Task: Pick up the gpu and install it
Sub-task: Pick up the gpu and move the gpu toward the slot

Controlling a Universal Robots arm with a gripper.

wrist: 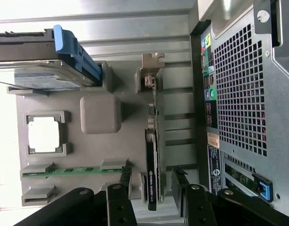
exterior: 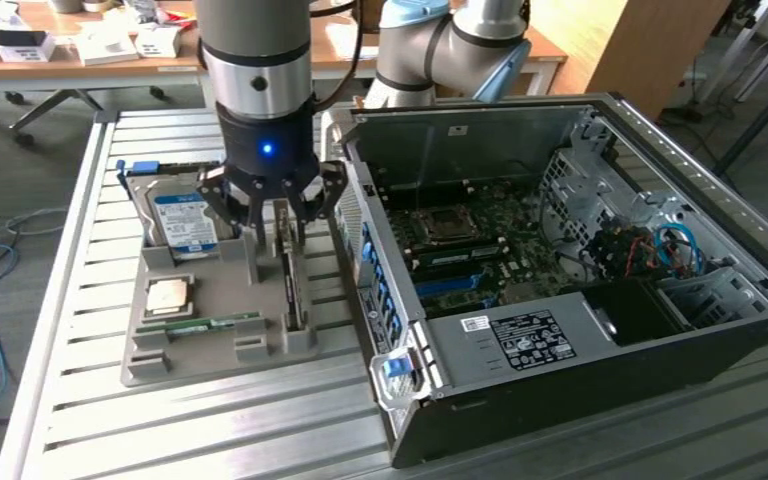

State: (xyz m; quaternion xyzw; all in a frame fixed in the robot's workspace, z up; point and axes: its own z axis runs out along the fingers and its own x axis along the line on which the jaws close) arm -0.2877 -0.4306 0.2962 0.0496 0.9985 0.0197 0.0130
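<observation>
The gpu (exterior: 292, 290) stands on edge in a slot of the grey holder tray (exterior: 211, 352), a thin dark card with its metal bracket (wrist: 149, 77) at the far end. My gripper (exterior: 281, 240) hangs straight over it, open. In the wrist view the gpu (wrist: 153, 160) runs between the two black fingers (wrist: 126, 176), which straddle the card's near end with a gap on each side of the gripper (wrist: 152, 170). Nothing is held.
On the same tray sit a hard drive (exterior: 181, 215) with a blue-white label, a square processor chip (exterior: 171, 295) and a green memory stick (exterior: 204, 323). An open computer case (exterior: 558, 250) lies close beside the tray at the exterior view's right, motherboard (exterior: 471, 245) exposed. Slatted metal table (exterior: 224, 420).
</observation>
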